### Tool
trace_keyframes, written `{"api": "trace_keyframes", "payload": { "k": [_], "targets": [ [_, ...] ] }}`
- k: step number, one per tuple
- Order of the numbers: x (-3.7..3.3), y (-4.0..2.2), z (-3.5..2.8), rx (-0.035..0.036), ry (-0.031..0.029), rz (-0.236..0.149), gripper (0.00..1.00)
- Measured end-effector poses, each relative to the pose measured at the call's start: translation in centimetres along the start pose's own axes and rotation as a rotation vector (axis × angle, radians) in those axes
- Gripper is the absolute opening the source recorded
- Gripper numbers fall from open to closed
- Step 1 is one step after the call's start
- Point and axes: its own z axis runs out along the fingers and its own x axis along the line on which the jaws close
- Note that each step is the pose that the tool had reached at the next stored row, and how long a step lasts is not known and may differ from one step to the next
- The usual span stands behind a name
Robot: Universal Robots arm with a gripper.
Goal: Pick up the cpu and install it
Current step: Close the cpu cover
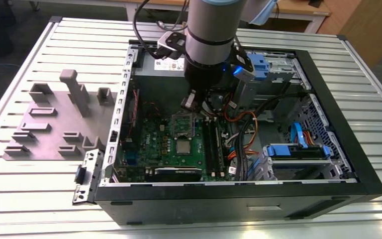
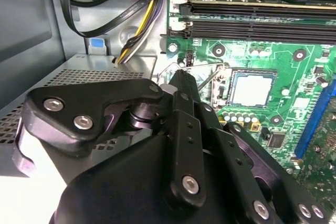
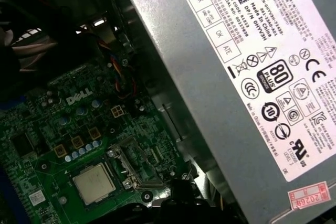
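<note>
Gripper [image 2: 181, 80] low inside the open computer case [image 1: 350, 164], above the rear half of the green board [image 1: 152, 142], next to the big grey box with the white label [image 3: 252, 66]. Fingertips look drawn close together in the second wrist view; nothing seen between them, though the gap is hard to read, so cannot tell for certain. Metal socket frame [image 3: 134, 163] stands open near the fingertips. Cpu [image 2: 252, 88] lies flat on the board just beside that frame, on the side toward the case's front edge. It is square, with no long axis, and apart from the gripper.
</note>
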Motion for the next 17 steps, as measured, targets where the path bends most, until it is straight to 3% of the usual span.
{"api": "trace_keyframes", "payload": {
  "k": [10,17],
  "targets": [
    [0.12,0.01,-0.36,0.0054,0.0099,0.0,0.11],
    [0.47,-0.19,-0.39,0.0057,0.0104,0.0,0.11]
  ]
}}
